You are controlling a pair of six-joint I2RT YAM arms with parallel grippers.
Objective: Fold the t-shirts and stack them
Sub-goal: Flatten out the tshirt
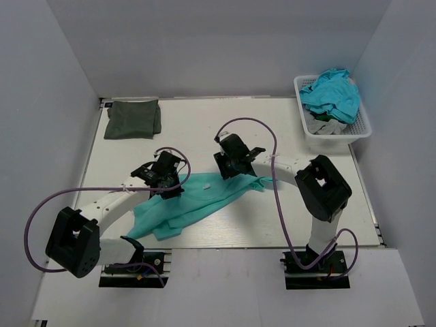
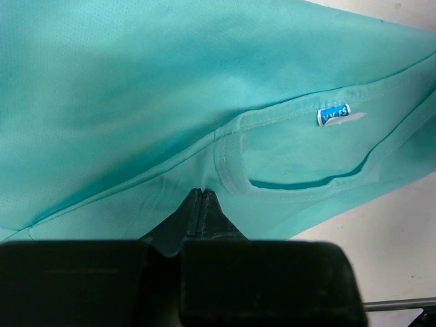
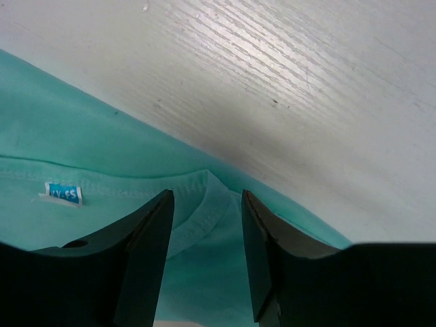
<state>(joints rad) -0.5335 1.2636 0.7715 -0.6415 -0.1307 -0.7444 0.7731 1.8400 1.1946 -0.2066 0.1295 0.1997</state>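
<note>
The jaws of the right gripper (image 3: pixel 206 197) stand apart, with teal t-shirt (image 3: pixel 102 157) collar cloth in the gap; ahead of them lies bare table (image 3: pixel 306 88). The jaws of the left gripper (image 2: pixel 202 194) pinch the cloth with no gap, and more cloth spreads ahead. The dark olive t-shirt (image 1: pixel 133 119) and basket (image 1: pixel 337 135) lie well apart from both.

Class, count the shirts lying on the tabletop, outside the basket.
2: the teal t-shirt loosely spread at the near middle, the folded olive t-shirt at the far left corner. The basket holds more crumpled clothes, uncountable.

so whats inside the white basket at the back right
A crumpled bright blue garment fills the top of the white basket, with grey cloth showing at its near side. Anything beneath them is covered.
</note>
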